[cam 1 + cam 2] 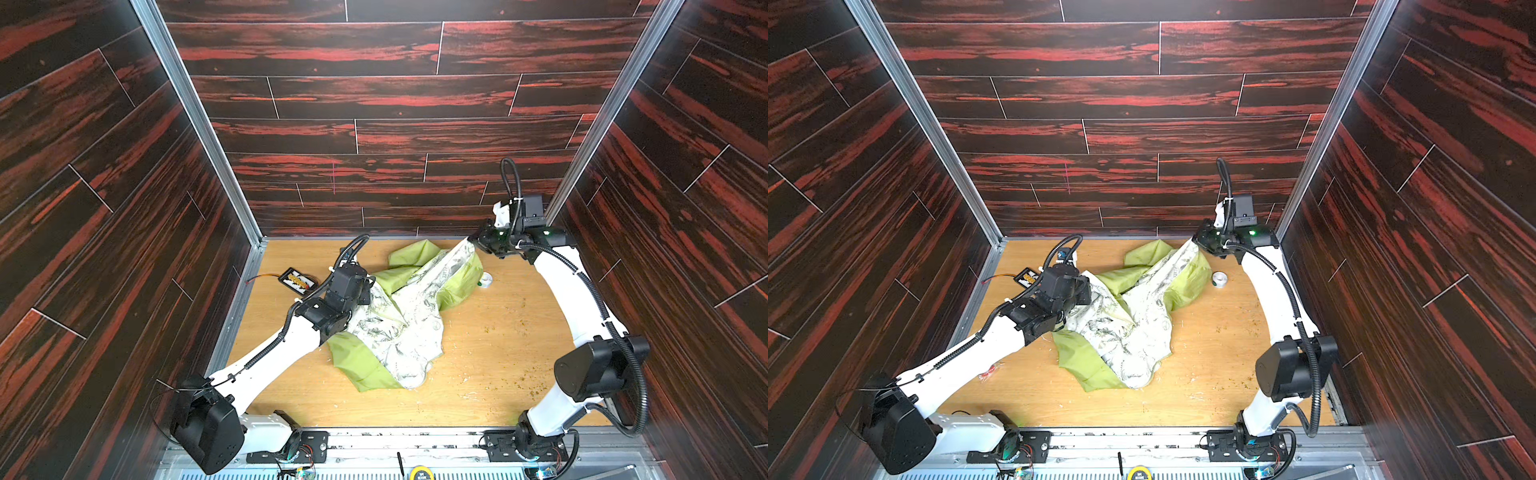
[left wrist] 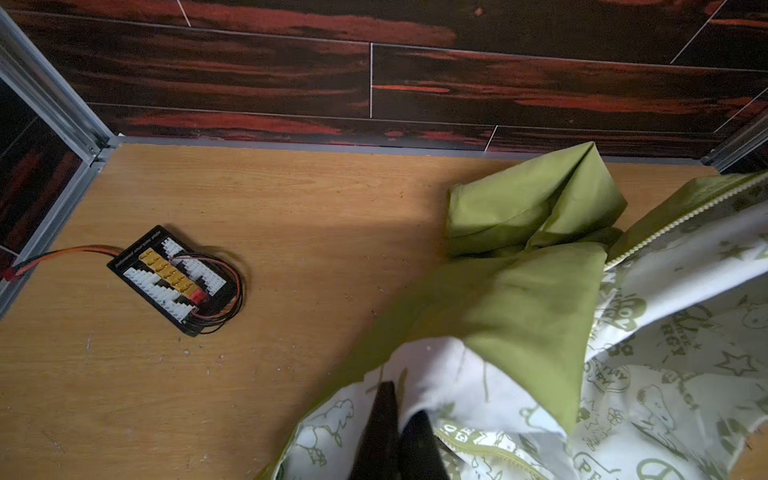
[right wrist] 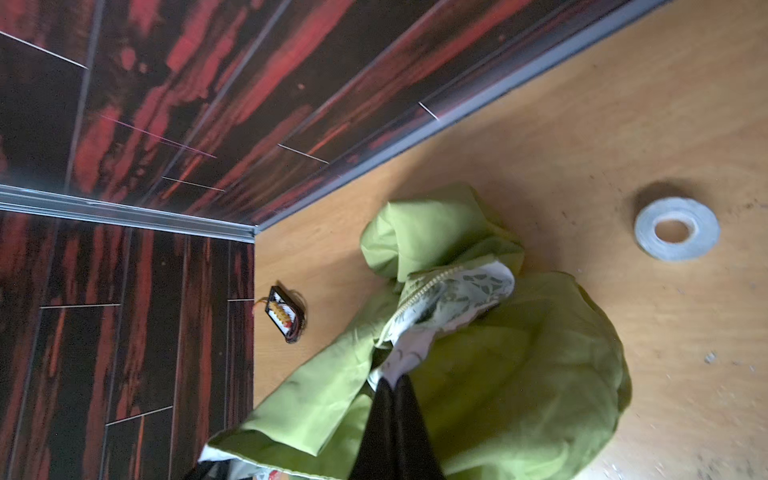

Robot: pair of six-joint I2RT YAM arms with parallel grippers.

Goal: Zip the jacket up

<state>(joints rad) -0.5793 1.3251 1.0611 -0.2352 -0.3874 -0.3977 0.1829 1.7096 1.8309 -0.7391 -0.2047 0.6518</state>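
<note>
left wrist view: left gripper (image 2: 401,405) clamped on the jacket (image 2: 519,316) lining; right gripper (image 3: 395,384) clamped on its edge.

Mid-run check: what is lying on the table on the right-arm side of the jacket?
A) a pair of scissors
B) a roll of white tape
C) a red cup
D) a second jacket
B: a roll of white tape lies flat on the table beside the jacket. The right wrist view shows it apart from the cloth.
</note>
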